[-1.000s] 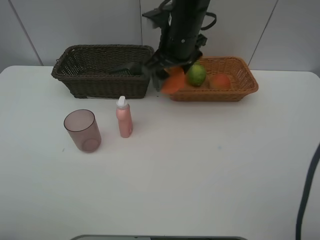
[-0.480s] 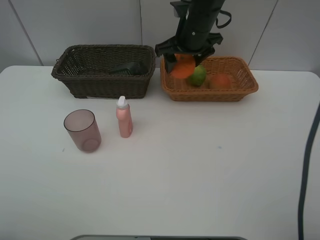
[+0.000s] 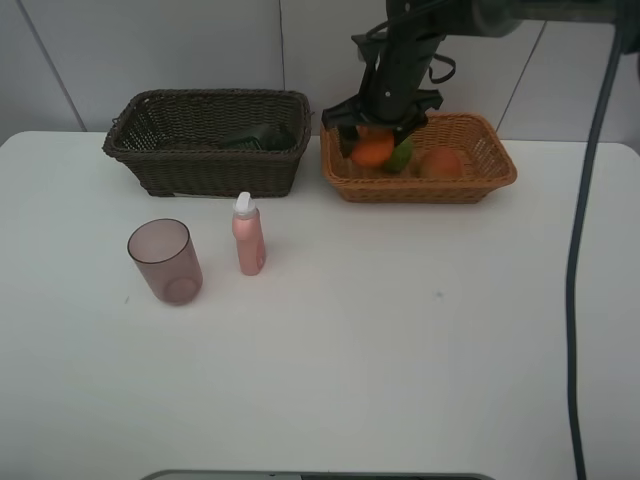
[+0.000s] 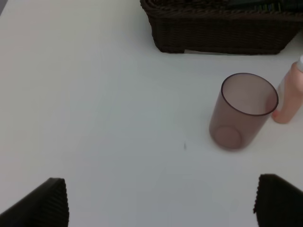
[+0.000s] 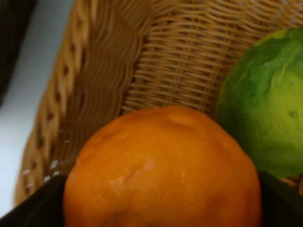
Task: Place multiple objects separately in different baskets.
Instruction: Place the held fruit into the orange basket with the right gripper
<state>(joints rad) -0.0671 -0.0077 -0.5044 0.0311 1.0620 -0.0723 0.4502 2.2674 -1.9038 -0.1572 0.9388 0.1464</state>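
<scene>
My right gripper [image 3: 377,140] is shut on the orange tangerine [image 3: 372,152] and holds it low inside the left end of the orange-tan basket [image 3: 497,168]. In the right wrist view the tangerine [image 5: 161,170] sits between the dark fingers, right beside the green lime [image 5: 265,104] and the basket wall [image 5: 94,94]. The lime [image 3: 402,157] and the red-yellow peach [image 3: 440,162] lie in that basket. The dark green pump bottle [image 3: 255,137] lies in the dark brown basket [image 3: 200,170]. The mauve cup [image 3: 165,262] and the pink bottle [image 3: 248,235] stand on the table. My left gripper [image 4: 161,203] is open and empty, short of the cup [image 4: 242,111].
The white table [image 3: 400,340] runs wide in front of the baskets. In the left wrist view the pink bottle [image 4: 289,97] stands just beside the cup, with the dark brown basket [image 4: 218,38] behind them. A dark cable [image 3: 575,300] hangs at the right.
My right gripper has carried the tangerine rightward from the gap between the baskets and lowered it into the orange-tan basket beside the lime. Cup and pink bottle have not moved.
</scene>
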